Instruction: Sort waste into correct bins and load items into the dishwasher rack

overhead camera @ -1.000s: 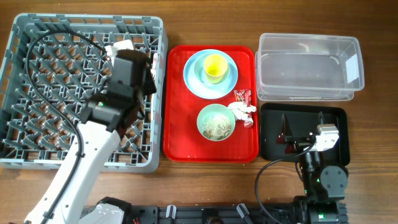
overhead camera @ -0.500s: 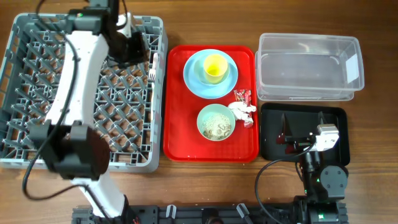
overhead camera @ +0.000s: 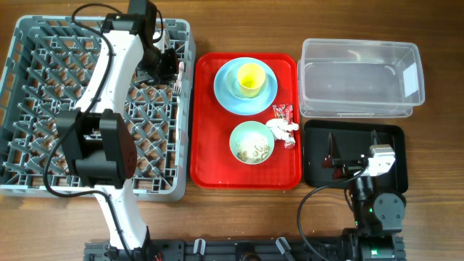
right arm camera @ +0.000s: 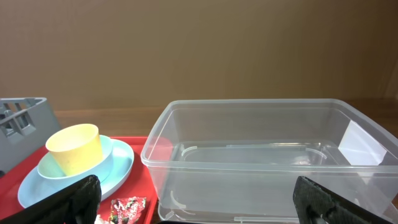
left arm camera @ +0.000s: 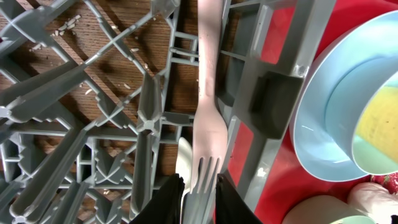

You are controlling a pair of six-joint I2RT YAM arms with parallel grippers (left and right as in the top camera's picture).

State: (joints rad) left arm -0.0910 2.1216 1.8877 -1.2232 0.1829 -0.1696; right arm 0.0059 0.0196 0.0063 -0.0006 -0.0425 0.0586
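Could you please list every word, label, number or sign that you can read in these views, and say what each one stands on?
No text can be read in any view.
On the red snack wrapper: some print, too small and blurred to read.
On the white label stuck to the clear tub: no writing can be made out.

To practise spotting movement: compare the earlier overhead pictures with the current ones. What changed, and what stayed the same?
The left arm stretched across the rack, carrying the left gripper toward its far right corner, where the fingers are now close to the tines of the white fork by the right wall. The right gripper stayed open over the black tray; everything on the red tray stayed put.
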